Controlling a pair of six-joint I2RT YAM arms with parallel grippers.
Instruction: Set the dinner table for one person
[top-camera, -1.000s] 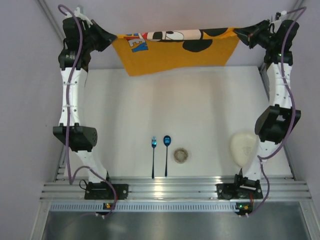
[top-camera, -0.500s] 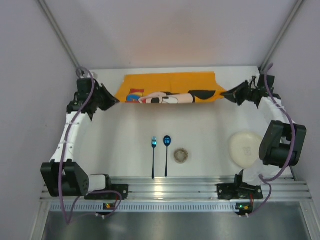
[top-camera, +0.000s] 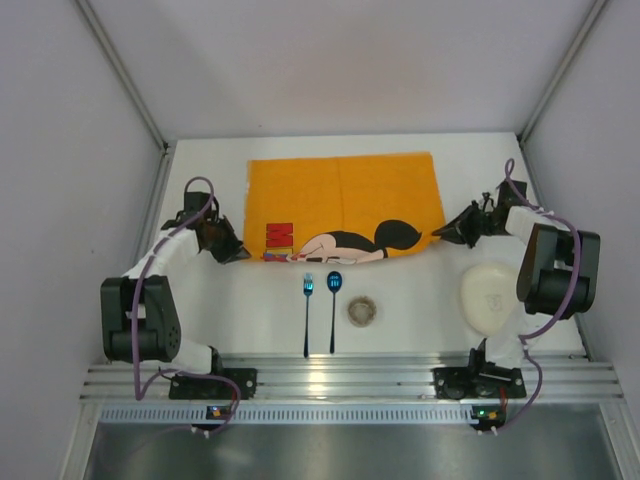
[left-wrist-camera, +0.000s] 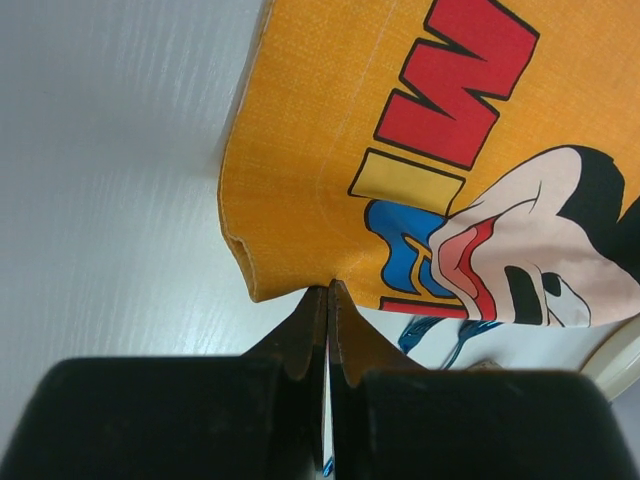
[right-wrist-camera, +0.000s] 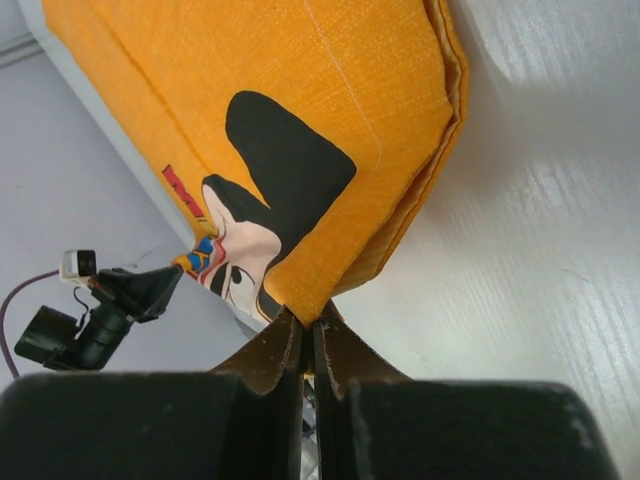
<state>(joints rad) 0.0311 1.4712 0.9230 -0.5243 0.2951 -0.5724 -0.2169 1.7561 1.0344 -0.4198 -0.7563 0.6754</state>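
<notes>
My left gripper (top-camera: 238, 252) and right gripper (top-camera: 441, 238) each pinch a near corner of the orange Mickey Mouse placemat (top-camera: 340, 195) over the dinner table (top-camera: 420, 290)

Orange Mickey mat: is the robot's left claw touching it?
Touching. The left wrist view shows the left gripper shut, with its tips pinching the near edge of the orange placemat and no gap between them.

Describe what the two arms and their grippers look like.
Both arms match. The left arm and right arm have white links between bulky black joint housings, and a purple cable loops along each. The left gripper and right gripper are black, with fingers that taper to thin points.
</notes>
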